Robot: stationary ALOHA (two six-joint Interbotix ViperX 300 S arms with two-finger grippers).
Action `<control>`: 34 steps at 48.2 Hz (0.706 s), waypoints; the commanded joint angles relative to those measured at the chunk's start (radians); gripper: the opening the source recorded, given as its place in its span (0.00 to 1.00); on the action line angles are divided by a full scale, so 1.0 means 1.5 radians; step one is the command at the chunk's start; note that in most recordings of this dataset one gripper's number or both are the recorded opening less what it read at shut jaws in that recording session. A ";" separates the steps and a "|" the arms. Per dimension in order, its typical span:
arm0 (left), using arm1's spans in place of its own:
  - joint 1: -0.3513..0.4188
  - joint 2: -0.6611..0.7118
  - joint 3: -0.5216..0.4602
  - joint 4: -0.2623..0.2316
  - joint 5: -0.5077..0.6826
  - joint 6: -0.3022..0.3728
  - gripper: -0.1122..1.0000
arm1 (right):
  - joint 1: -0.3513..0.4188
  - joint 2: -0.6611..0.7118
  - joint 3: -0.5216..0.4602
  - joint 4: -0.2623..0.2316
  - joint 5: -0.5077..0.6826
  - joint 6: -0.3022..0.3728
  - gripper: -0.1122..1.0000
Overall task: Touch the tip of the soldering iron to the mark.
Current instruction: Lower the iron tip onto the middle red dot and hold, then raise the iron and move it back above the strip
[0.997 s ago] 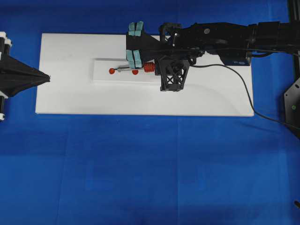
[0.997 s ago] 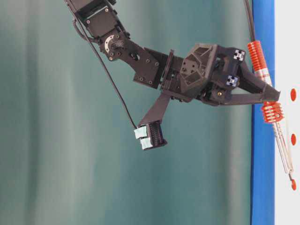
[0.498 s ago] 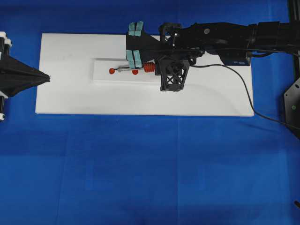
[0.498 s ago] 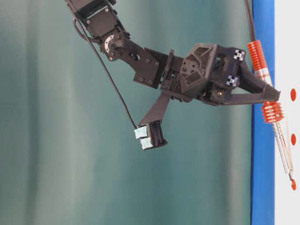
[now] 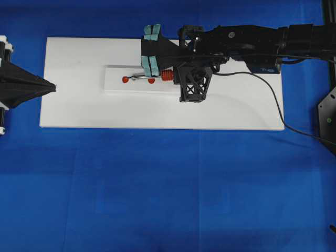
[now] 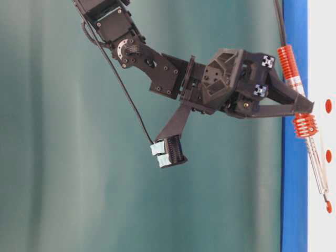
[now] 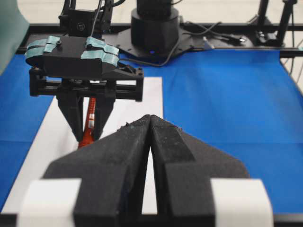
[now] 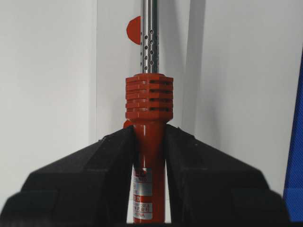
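Your right pincer gripped the soldering iron by its handle; tip sat on far-left red mark; left pincer closed, empty.

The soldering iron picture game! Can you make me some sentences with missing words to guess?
1. The right gripper fingers are shut on the soldering iron's ____ handle.
2. The marks on the white board are coloured ____.
3. The left gripper holds ____.
4. The cloth under the board is ____.

Missing words: orange-red; red; nothing; blue
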 commanded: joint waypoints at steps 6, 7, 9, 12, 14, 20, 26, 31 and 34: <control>0.000 0.003 -0.007 0.001 -0.004 0.001 0.10 | -0.001 -0.011 -0.014 -0.001 -0.002 0.000 0.16; 0.000 0.003 -0.007 0.001 -0.003 0.001 0.10 | -0.001 -0.011 -0.014 -0.001 -0.002 0.001 0.16; 0.000 0.003 -0.007 0.001 -0.003 0.001 0.10 | -0.001 -0.010 -0.014 -0.001 -0.002 0.001 0.16; 0.000 0.003 -0.008 0.001 -0.003 0.001 0.10 | -0.001 -0.011 -0.016 -0.001 0.000 0.001 0.16; 0.000 0.003 -0.007 0.001 -0.003 0.001 0.10 | -0.001 -0.013 -0.018 -0.001 0.004 0.002 0.16; 0.000 0.003 -0.007 0.001 -0.003 0.000 0.10 | -0.001 -0.032 -0.020 -0.001 0.012 0.002 0.16; 0.000 0.003 -0.008 0.001 -0.003 0.000 0.10 | -0.001 -0.065 -0.026 -0.001 0.027 0.002 0.16; 0.000 0.003 -0.008 0.001 -0.003 0.000 0.10 | -0.001 -0.094 -0.033 -0.001 0.051 0.003 0.16; 0.000 0.003 -0.008 0.001 -0.003 0.000 0.10 | -0.001 -0.114 -0.040 -0.001 0.069 0.003 0.16</control>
